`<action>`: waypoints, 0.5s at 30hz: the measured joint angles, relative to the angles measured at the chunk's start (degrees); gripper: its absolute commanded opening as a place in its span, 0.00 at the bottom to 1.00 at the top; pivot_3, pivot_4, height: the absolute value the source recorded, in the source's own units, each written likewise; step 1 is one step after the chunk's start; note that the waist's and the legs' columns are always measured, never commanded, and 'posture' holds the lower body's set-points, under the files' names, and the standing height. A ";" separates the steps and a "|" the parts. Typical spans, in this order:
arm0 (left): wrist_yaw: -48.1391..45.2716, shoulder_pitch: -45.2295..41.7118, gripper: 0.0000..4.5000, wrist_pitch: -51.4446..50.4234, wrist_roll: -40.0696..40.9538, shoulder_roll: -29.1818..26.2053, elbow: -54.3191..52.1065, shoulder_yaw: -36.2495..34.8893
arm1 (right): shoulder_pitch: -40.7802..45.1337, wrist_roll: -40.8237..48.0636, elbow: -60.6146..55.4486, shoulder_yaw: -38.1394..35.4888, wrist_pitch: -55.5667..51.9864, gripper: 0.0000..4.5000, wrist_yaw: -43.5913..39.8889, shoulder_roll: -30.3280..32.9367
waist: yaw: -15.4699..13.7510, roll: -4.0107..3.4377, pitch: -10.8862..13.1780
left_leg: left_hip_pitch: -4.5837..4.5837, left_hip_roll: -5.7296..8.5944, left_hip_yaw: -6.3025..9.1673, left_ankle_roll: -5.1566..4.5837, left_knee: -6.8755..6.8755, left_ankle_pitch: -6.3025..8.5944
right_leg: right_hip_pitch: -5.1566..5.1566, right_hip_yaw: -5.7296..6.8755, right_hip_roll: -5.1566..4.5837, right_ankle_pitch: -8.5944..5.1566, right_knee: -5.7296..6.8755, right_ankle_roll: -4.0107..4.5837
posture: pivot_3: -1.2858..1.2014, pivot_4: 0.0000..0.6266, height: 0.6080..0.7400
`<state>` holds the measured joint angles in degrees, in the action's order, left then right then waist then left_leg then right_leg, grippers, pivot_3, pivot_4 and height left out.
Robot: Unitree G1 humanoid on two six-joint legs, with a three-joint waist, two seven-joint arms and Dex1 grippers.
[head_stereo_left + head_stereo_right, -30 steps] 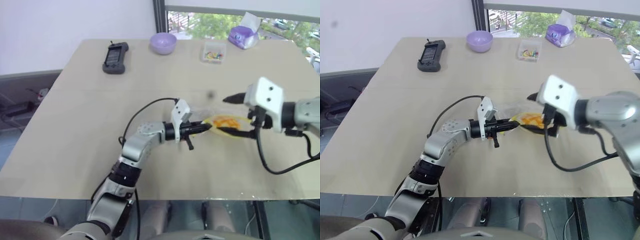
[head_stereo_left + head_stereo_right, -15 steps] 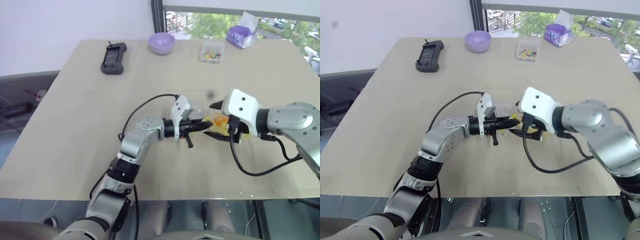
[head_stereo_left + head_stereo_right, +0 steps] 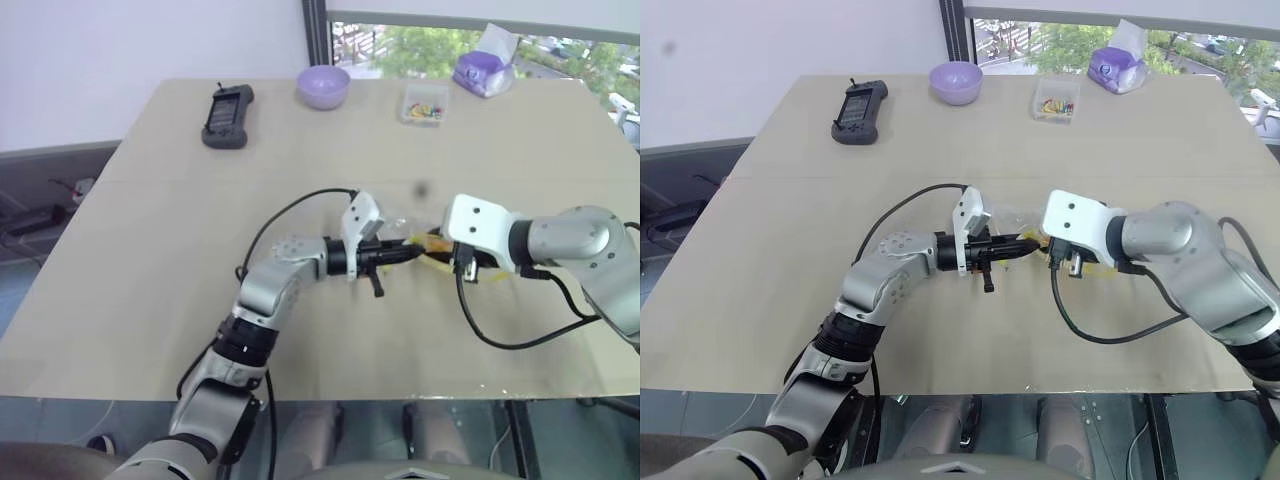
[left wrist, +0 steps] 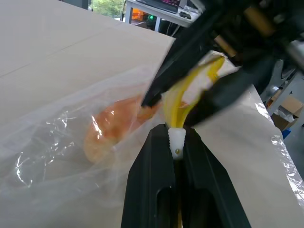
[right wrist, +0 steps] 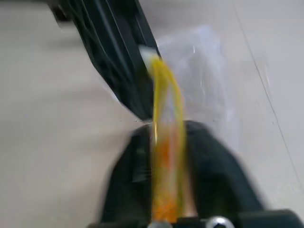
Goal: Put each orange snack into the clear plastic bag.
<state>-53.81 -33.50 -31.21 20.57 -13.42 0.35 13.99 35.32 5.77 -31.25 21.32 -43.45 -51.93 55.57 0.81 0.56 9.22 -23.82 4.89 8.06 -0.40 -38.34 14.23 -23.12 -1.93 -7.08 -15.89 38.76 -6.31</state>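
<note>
We have the orange snack [image 4: 111, 128] inside the clear plastic bag [image 4: 61, 156]; our left gripper [image 4: 176, 142] pinches its yellow zip strip [image 4: 183, 97], our right gripper [image 5: 166, 156] is closing on that strip just beyond; only sealing seems left

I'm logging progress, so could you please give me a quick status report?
Left tool shut on clear plastic bag's yellow zip strip. Right tool closing on same strip. Orange snack inside bag. Nothing in the way.

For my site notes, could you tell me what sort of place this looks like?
Probably an office or lab: a plain beige table under a window looking onto trees, with a black handheld controller and a tissue box on it.
</note>
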 measured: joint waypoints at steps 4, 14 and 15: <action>0.04 0.04 0.00 0.10 -0.02 -0.16 0.00 0.00 | -0.13 -1.20 0.19 0.05 0.73 0.01 -0.01 -0.35 | 0.01 0.00 0.00 | 0.00 -0.01 0.00 0.00 0.01 0.00 | 0.00 0.00 0.01 0.00 0.00 0.00 | 0.52 0.24 1.00; 0.06 0.49 0.49 1.08 -0.06 -0.90 -0.04 -0.01 | -0.14 -2.48 1.29 0.05 1.12 0.00 -0.21 -1.49 | -0.01 0.00 0.00 | 0.00 -0.01 0.00 0.00 0.00 0.00 | 0.00 0.00 0.00 0.00 0.00 0.00 | 0.52 0.24 1.00; -0.02 0.66 0.49 1.49 -0.09 -1.36 -0.05 -0.03 | -0.14 -2.73 1.31 0.05 1.12 0.00 -0.24 -1.50 | 0.00 0.00 0.00 | 0.00 -0.01 0.01 0.00 0.00 0.00 | 0.00 0.00 0.00 0.00 0.00 0.00 | 0.52 0.24 1.00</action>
<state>-53.83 -32.85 -29.73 20.49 -14.78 0.31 13.96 35.18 3.04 -29.94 21.37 -42.33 -52.17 54.07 0.81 0.56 9.21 -23.82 4.88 8.07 -0.40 -38.34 14.23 -23.12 -1.93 -7.08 -15.89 38.76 -6.31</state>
